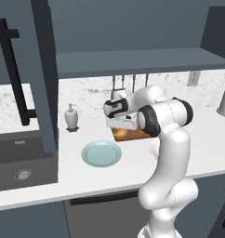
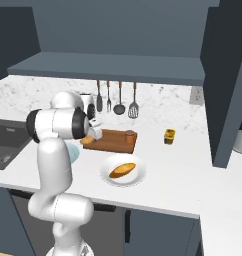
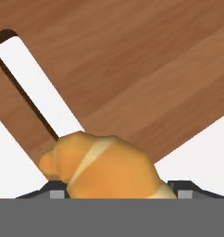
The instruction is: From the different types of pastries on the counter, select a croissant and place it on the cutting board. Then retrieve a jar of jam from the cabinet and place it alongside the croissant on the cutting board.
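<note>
While I hold the tool (image 3: 117, 195) low, its dark tips flank the croissant (image 3: 102, 166), apparently clenched on it, though contact is half hidden. Glossy, ridged, golden, it sits over the cutting board (image 3: 132, 69) by the pale slot, smooth brown woodgrain beyond, on the white table (image 2: 183, 165).

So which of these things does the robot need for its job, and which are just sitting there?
For the job:
croissant, between the robot's fingers
cutting board
jar of jam, standing on the board
counter

Just sitting there:
bun on a white dish
light-blue plate
soap bottle
hanging utensils
small yellow pot
sink
</note>
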